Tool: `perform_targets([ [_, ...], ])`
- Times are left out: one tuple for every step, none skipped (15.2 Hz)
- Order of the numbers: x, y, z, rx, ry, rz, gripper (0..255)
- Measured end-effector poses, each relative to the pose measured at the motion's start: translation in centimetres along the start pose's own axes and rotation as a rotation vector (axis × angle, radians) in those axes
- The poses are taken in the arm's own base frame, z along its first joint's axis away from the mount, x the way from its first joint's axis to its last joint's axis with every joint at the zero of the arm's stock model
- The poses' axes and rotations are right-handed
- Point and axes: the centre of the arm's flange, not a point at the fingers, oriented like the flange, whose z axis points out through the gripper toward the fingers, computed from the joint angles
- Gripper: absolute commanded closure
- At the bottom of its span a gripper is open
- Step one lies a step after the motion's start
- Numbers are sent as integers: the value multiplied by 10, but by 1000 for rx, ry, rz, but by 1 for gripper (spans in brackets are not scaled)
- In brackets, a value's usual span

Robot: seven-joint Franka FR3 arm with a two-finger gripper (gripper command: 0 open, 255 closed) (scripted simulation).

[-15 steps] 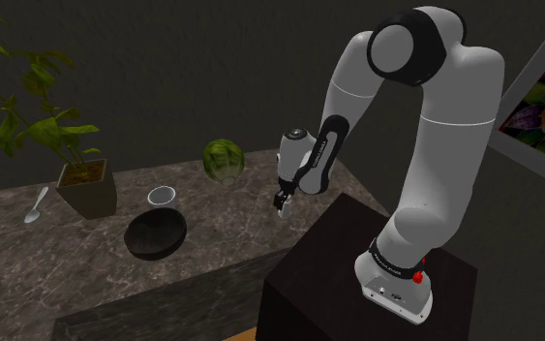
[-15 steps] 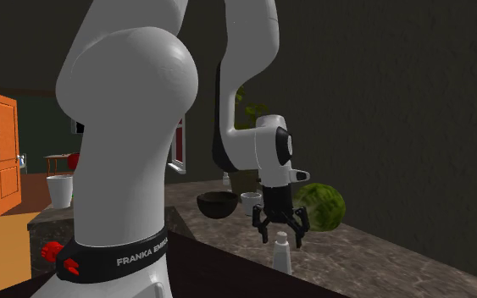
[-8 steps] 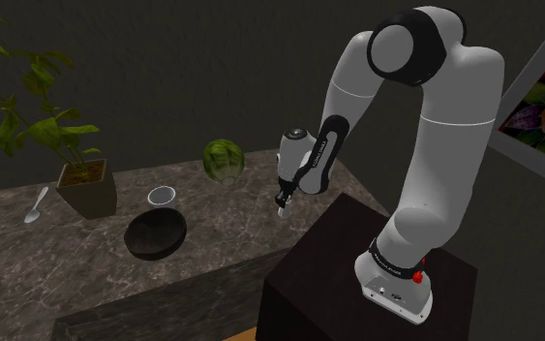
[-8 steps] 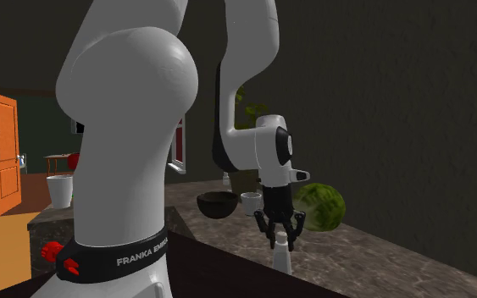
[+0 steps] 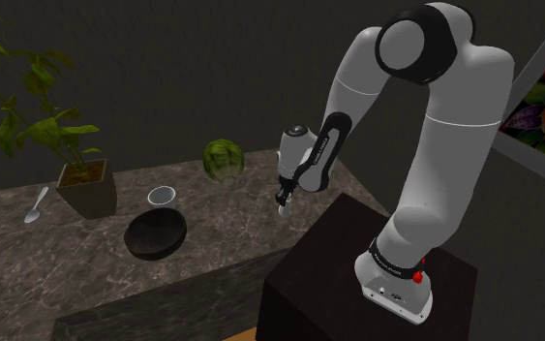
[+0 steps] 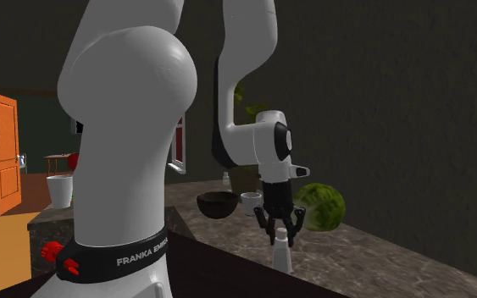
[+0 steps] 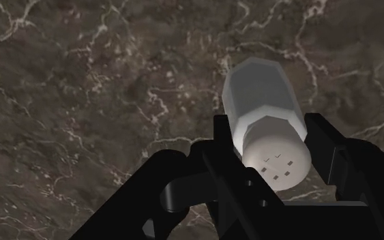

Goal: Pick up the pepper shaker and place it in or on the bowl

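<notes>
White and upright, the pepper shaker [image 7: 262, 95] is clamped at its cap by my gripper [image 7: 269, 129] from above, so it can lift cleanly toward the bowl [image 5: 154, 248] across the marble counter [image 5: 224, 225].

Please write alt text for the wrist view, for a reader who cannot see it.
A white shaker with small holes in its cap is clasped between the two fingers of the black gripper, seen from above. Below it lies a dark counter with pale veins.
</notes>
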Motion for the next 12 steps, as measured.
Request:
perform_targets([
  [0, 0, -5, 0, 0, 0, 255],
  [0, 1, -9, 0, 0, 0, 255],
  [1, 2, -15, 0, 0, 0, 255],
  [1, 3, -21, 0, 0, 0, 255],
  [1, 4, -26, 0, 0, 0, 255],
  [1, 5, -31, 0, 0, 0, 255],
  [1, 3, -36, 0, 0, 0, 255],
  [1, 3, -41, 0, 0, 0, 255],
  [2, 4, -47, 0, 0, 0, 255],
  [1, 5, -52, 0, 0, 0, 255],
  [2, 5, -56, -1, 0, 0, 255],
  [1, 6, -62, -1, 0, 0, 255],
])
